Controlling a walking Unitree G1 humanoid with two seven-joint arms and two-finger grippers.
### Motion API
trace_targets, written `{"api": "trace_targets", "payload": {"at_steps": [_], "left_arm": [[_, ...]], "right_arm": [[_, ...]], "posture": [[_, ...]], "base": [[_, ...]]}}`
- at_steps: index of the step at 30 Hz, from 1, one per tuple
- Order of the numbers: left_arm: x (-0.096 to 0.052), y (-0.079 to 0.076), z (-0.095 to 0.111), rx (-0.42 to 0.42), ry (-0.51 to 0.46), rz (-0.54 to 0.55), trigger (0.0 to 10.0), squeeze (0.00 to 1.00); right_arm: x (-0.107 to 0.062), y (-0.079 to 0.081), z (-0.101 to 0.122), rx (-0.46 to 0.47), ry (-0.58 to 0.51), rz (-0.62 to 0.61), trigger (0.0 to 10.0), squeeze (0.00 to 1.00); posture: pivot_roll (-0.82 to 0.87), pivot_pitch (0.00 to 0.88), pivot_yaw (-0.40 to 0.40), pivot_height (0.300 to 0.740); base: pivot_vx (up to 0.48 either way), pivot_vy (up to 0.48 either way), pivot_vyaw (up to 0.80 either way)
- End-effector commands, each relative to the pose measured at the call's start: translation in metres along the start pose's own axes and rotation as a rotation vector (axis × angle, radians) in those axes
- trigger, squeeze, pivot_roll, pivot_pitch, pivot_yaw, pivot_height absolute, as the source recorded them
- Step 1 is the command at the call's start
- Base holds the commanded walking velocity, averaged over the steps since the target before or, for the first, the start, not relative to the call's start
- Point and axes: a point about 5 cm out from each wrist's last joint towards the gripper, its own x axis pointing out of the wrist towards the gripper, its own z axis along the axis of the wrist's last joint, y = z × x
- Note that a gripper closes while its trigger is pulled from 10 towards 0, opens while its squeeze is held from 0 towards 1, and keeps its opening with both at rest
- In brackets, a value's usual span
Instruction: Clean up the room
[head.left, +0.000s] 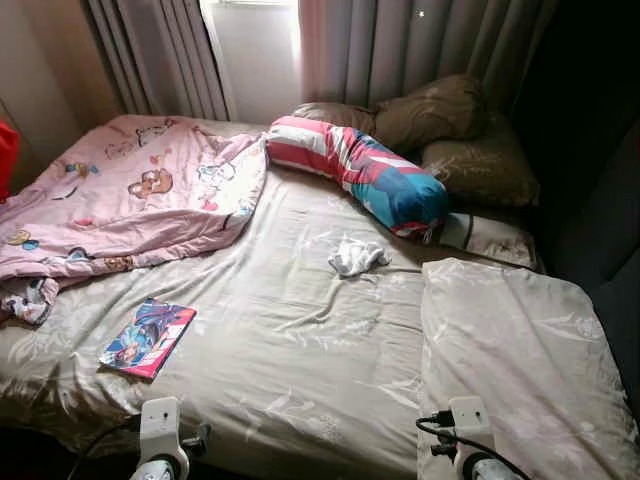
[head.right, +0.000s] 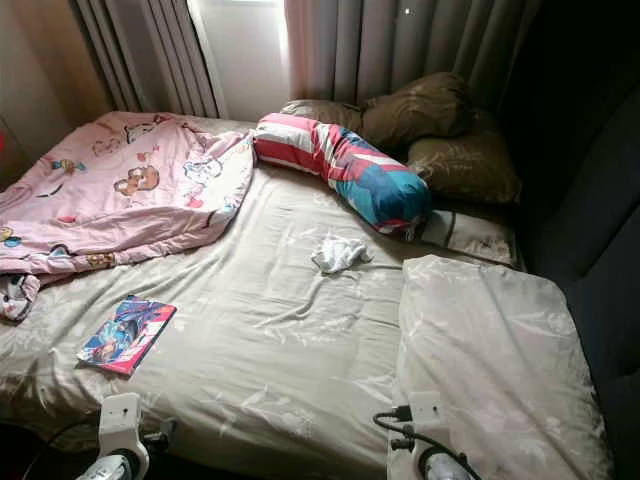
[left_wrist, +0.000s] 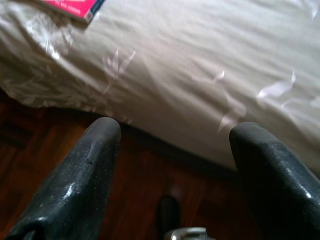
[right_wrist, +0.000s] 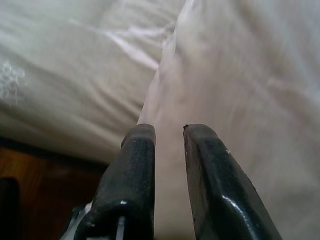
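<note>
A colourful book (head.left: 148, 337) lies flat on the beige bed sheet (head.left: 300, 340) near the front left edge. A crumpled white cloth (head.left: 356, 257) sits mid-bed. A rumpled pink cartoon blanket (head.left: 130, 200) covers the far left of the bed. Against the brown pillows (head.left: 450, 130) leans a red, white and blue striped bolster (head.left: 365, 170). My left gripper (left_wrist: 175, 130) is open over the bed's front edge, with the book's corner (left_wrist: 75, 7) beyond it. My right gripper (right_wrist: 169, 130) is shut with nothing in it, pointing at the beige pillow (right_wrist: 240, 90) at the bed's front right.
Grey curtains (head.left: 400, 40) and a bright window (head.left: 250, 50) stand behind the bed. A dark piece of furniture (head.left: 600, 220) flanks the right side. Dark wood floor (left_wrist: 50, 150) runs below the bed edge. Something red (head.left: 6, 155) shows at the far left.
</note>
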Motion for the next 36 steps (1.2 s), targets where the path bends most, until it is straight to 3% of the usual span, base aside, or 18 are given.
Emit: {"api": "trace_targets", "payload": {"at_steps": [1,3,9,20,27,36], "left_arm": [[-0.001,-0.002,-0.007,0.015,0.039,-0.003,10.0,0.00],[-0.002,-0.001,-0.012,0.017,0.068,0.005,10.0,0.00],[-0.005,0.002,-0.021,0.056,0.105,-0.009,10.0,0.00],[-0.020,0.040,-0.043,0.045,0.196,0.050,10.0,0.00],[-0.024,0.041,-0.052,0.047,0.225,0.054,10.0,0.00],[-0.022,0.029,-0.054,0.041,0.238,0.046,10.0,0.00]], "right_arm": [[-0.001,0.002,-0.006,0.021,0.020,-0.005,10.0,0.00],[-0.004,0.003,-0.020,0.055,0.055,-0.020,10.0,0.00],[-0.008,0.000,-0.034,0.064,0.101,-0.028,10.0,0.00],[-0.008,-0.008,-0.035,0.120,0.109,-0.065,10.0,0.00],[-0.008,-0.005,-0.035,0.123,0.100,-0.061,10.0,0.00],[-0.008,-0.006,-0.033,0.161,0.094,-0.081,10.0,0.00]], "posture": [[0.01,0.000,-0.002,0.740],[0.00,0.000,0.016,0.740],[0.01,0.000,0.020,0.740],[0.01,0.000,0.030,0.740],[0.01,0.000,0.032,0.740],[0.01,0.000,0.031,0.740]], "base": [[0.000,0.000,0.00],[0.000,0.000,0.00],[0.000,0.129,0.00],[0.000,0.387,0.00],[0.000,0.386,0.00],[0.000,0.384,0.00]]}}
